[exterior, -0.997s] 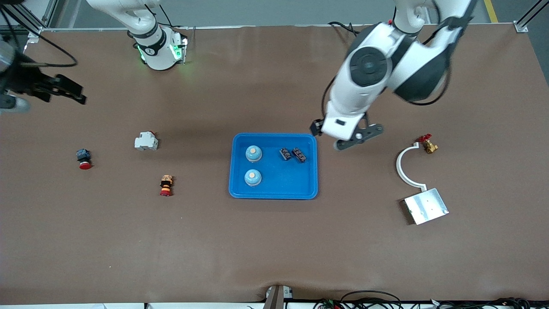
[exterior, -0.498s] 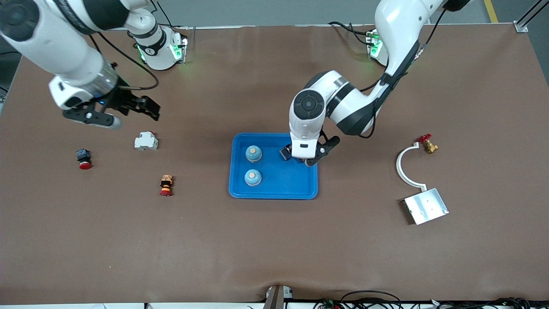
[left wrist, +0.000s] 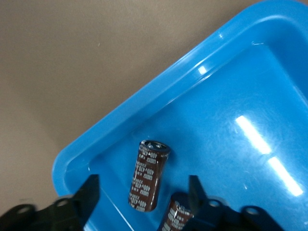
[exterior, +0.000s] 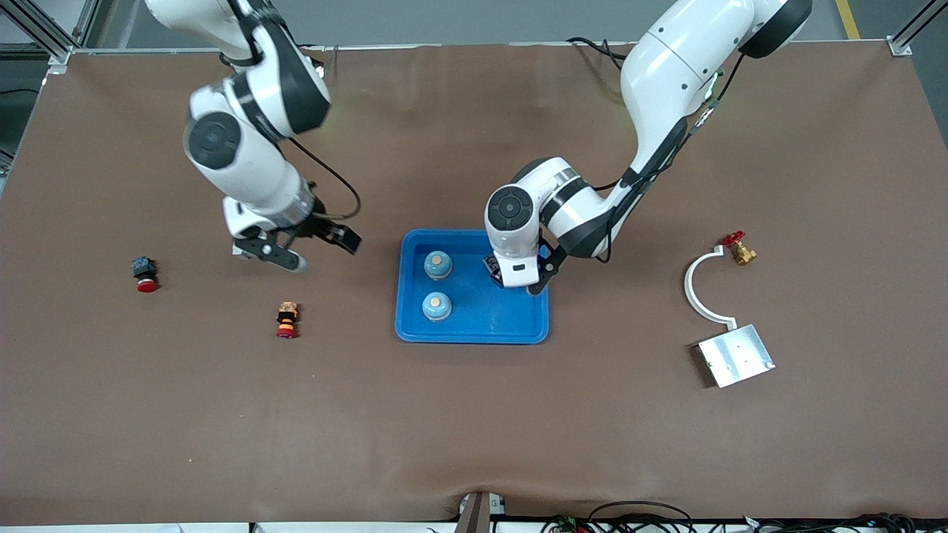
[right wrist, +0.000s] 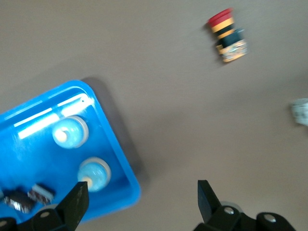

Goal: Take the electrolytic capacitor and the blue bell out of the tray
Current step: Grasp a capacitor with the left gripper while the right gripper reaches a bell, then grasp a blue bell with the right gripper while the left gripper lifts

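Observation:
A blue tray (exterior: 474,337) in the middle of the table holds two light-blue bells (exterior: 438,264) (exterior: 436,306) and two dark brown capacitors. My left gripper (exterior: 518,277) is down in the tray and covers most of them; one capacitor's end (exterior: 490,264) shows. In the left wrist view, one capacitor (left wrist: 149,175) lies between the open fingers of the left gripper (left wrist: 143,179), touched by neither. The other capacitor (left wrist: 174,217) lies against one finger. My right gripper (exterior: 311,248) hangs open over bare table beside the tray. In the right wrist view, the right gripper (right wrist: 142,185) is empty, with a bell (right wrist: 94,174) by one fingertip.
A red and black button (exterior: 146,272) and a red and yellow button (exterior: 286,319) lie toward the right arm's end. A white block (exterior: 238,250) is mostly hidden under the right arm. A white curved piece (exterior: 700,289), metal plate (exterior: 735,355) and brass valve (exterior: 739,250) lie toward the left arm's end.
The left gripper dropped into the tray over the capacitors. The right arm swung in from its end of the table to just beside the tray.

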### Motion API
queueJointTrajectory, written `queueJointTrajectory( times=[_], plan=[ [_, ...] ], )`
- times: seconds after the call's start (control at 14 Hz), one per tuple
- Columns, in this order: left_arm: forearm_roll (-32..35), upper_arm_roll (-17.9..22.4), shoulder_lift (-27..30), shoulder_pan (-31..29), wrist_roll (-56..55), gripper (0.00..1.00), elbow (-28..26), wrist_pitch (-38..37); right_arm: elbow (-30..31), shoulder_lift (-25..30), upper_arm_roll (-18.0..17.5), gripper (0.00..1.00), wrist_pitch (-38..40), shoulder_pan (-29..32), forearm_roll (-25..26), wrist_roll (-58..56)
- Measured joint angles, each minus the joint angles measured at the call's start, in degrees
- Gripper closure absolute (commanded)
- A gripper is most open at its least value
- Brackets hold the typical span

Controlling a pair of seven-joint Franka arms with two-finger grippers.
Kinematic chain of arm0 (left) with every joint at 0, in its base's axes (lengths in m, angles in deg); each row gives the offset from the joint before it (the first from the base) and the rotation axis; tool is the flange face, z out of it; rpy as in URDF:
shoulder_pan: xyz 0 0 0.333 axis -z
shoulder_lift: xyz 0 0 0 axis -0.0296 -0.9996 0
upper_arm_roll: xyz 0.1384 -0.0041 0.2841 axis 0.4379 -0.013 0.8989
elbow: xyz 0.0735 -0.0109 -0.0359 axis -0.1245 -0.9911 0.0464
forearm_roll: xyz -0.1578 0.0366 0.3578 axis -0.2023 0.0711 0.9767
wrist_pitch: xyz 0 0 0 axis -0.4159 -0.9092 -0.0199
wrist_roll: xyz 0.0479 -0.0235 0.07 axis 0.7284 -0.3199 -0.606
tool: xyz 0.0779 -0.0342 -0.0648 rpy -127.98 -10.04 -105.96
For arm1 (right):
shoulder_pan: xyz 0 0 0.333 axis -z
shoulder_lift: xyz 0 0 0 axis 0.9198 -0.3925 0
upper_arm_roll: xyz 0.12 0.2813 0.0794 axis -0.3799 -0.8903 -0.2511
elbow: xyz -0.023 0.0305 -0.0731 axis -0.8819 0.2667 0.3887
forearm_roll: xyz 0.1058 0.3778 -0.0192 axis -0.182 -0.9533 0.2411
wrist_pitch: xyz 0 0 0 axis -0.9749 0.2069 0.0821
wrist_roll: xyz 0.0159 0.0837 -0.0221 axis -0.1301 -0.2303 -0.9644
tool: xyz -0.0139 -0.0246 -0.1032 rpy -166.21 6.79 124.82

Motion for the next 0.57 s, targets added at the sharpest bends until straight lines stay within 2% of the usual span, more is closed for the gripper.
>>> queueJointTrajectory(
  times=[0.28, 0.36, 0.43, 0.5, 0.57],
  plan=[
    [0.9, 0.1, -1.5, 0.0, -1.1, 0.29, -0.1, 2.0, -6.0, -12.7, 0.0, 0.00, -8.6, -5.7, 0.0, 10.0],
    [1.2, 0.1, -1.9, 0.0, -1.2, 0.39, -0.1, 2.2, -8.0, -15.6, 0.0, 0.00, -10.3, -6.8, 0.0, 12.0],
    [1.3, 0.1, -2.2, 0.0, -1.3, 0.58, -0.1, 2.4, -9.4, -17.8, 0.0, 0.00, -12.2, -7.6, 0.0, 13.3],
    [1.3, 0.2, -2.4, 0.0, -1.3, 0.86, -0.1, 2.5, -10.3, -19.6, 0.0, 0.00, -13.9, -8.2, 0.0, 14.1],
    [1.3, 0.2, -2.4, 0.0, -1.3, 1.00, -0.1, 2.6, -11.0, -21.0, 0.0, 0.00, -14.9, -8.5, 0.0, 14.5]
  ],
)
